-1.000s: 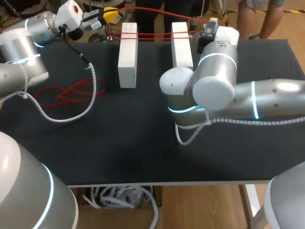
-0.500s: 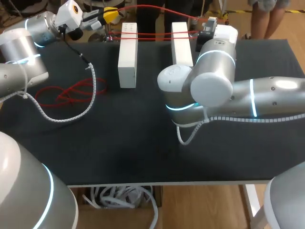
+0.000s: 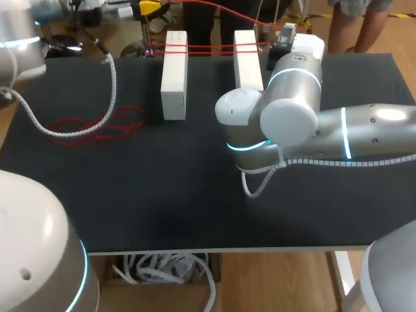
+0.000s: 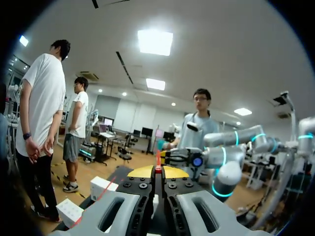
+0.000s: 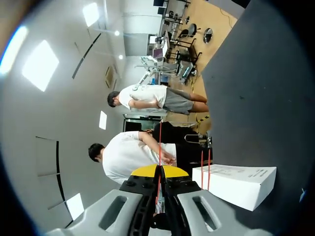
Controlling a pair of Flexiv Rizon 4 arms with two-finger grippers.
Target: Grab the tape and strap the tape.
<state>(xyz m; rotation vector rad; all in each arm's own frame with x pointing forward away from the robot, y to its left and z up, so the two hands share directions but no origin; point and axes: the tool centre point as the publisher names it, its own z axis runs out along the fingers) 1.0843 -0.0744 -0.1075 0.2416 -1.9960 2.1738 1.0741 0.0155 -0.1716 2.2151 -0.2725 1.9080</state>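
The left claw [image 4: 157,171] has its yellow tips squeezed together on the red tape [image 4: 158,160], which leaves straight ahead of them. The right claw [image 5: 159,170] is closed just as tightly on the same tape. Just beside the right claw's fingers stands a white block [image 5: 236,184] with two tape strands across its end; a second white block [image 3: 174,75] stands nearer the left claw, and a loose coil [image 3: 97,123] of tape lies on the table [image 3: 195,195], well apart from both.
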